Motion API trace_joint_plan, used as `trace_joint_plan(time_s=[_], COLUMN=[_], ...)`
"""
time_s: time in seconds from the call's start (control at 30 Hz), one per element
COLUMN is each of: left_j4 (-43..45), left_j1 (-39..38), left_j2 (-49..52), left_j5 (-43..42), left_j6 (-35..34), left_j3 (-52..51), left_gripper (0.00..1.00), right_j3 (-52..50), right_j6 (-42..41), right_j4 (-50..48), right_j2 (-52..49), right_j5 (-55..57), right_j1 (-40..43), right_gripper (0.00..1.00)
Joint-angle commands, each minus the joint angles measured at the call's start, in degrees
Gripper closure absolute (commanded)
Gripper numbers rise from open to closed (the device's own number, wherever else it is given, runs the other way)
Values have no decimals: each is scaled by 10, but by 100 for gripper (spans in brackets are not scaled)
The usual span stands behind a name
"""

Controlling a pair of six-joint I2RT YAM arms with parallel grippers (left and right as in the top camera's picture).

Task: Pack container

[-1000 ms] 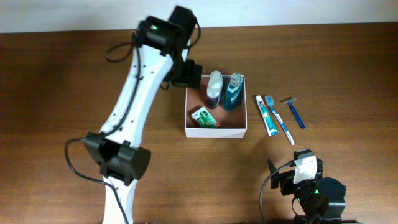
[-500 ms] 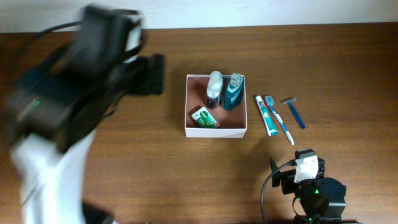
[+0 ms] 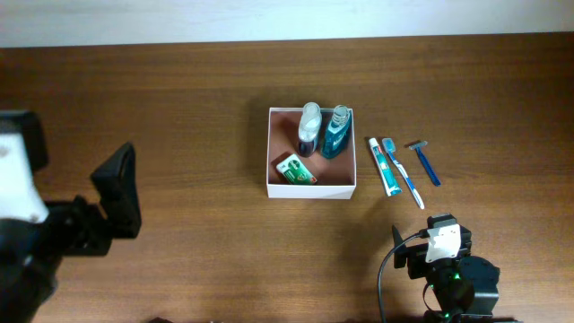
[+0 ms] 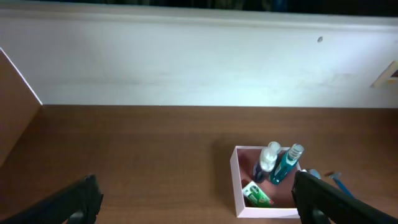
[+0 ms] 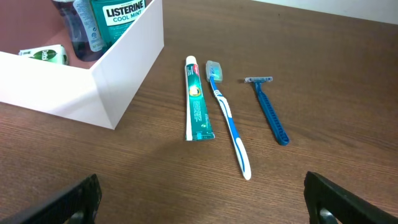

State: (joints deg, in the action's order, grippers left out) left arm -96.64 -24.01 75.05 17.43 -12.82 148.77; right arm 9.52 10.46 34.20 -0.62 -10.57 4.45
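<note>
Your container (image 3: 311,191) holds three toiletries (image 3: 335,135); toothpaste (image 3: 386,167), toothbrush (image 3: 403,174) and razor (image 3: 426,163) lie outside. Left gripper (image 4: 198,202) and right gripper (image 5: 202,199) both gape empty.

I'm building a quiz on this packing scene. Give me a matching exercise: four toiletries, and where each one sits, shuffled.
1 mouthwash bottle
2 green carton
3 toothpaste tube
4 razor

A on the table, farthest from the container
B standing inside the container
C lying flat inside the container
D on the table, nearest the container

Pairs: 1-B, 2-C, 3-D, 4-A
</note>
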Motion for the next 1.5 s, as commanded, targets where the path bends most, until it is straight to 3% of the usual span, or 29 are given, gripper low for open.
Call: trace_joint_plan(time_s=[0.0, 0.1, 0.13, 0.33, 0.47, 0.6, 0.77, 1.1, 1.27, 1.47], left_j4=[0, 0, 0, 0, 0, 0, 0, 0, 0, 0], left_j1=[2, 2, 2, 2, 2, 2, 2, 2, 2, 2], left_j2=[-5, -5, -5, -5, -5, -5, -5, -5, -5, -5], left_j5=[10, 10, 10, 10, 10, 10, 10, 10, 10, 10], left_j6=[11, 11, 11, 11, 11, 11, 11, 11, 11, 11], left_j3=[-3, -3, -3, -3, -3, -3, -3, -3, -3, -3], left_gripper=[1, 1, 0, 1, 1, 1, 1, 1, 1, 1], right_j3=[-3, -3, -3, -2, 17, 101, 237, 589, 647, 647], right_j6=[-1, -52, -117, -309, -354, -340, -280, -182, -125, -94], right_j4=[-7, -28, -32, -42, -137, -162, -110, 167, 180, 133], right_j2=[4, 4, 4, 3, -3, -66, -238, -721, -875, -982], right_j5=[-3, -74, -110, -150, -160, -157, -150, -112, -96, -50], right_j1=[-3, -3, -3, -3, -3, -3, -3, -3, -16, -54], right_gripper=[1, 1, 1, 1, 1, 1, 1, 1, 1, 1])
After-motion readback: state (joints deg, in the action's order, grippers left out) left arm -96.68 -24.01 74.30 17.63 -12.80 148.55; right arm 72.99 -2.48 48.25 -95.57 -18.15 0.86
